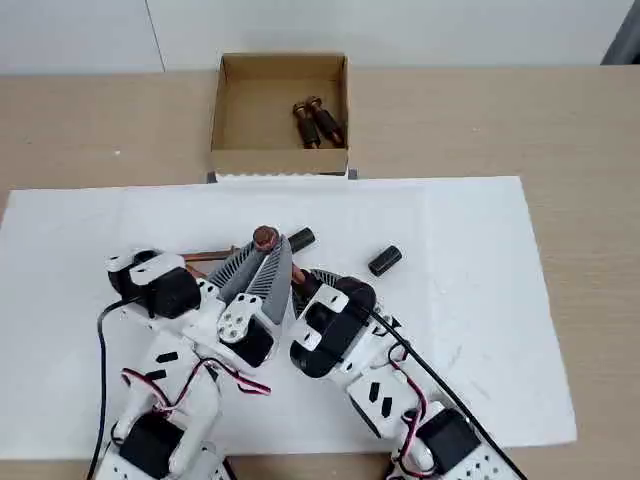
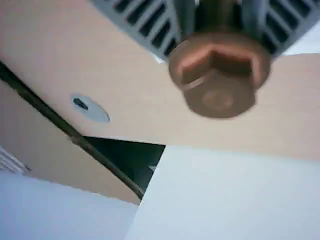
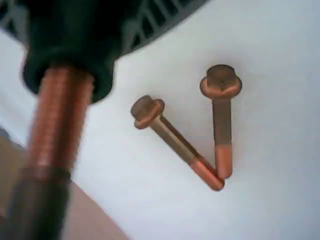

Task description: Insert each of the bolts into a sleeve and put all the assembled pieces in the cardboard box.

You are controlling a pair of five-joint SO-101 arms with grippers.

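My left gripper (image 1: 264,262) (image 2: 220,17) is shut on a copper bolt (image 1: 264,238) (image 2: 220,75), its hex head sticking out past the grey ribbed fingers (image 2: 145,20). My right gripper (image 1: 300,288) (image 3: 70,30) is shut on a black sleeve (image 3: 67,65), and the bolt's threaded shank (image 3: 52,135) enters that sleeve's end. Both grippers meet over the middle of the white sheet (image 1: 470,330). Two loose bolts (image 3: 172,140) (image 3: 221,120) lie in a V on the sheet, their tips touching. The cardboard box (image 1: 228,110) at the back holds two assembled pieces (image 1: 317,122).
Two loose black sleeves (image 1: 300,239) (image 1: 385,260) lie on the sheet just beyond the grippers. A loose bolt (image 1: 208,256) pokes out beside the left arm. Bare wooden table (image 1: 520,120) surrounds the sheet, and the box sits at the sheet's far edge.
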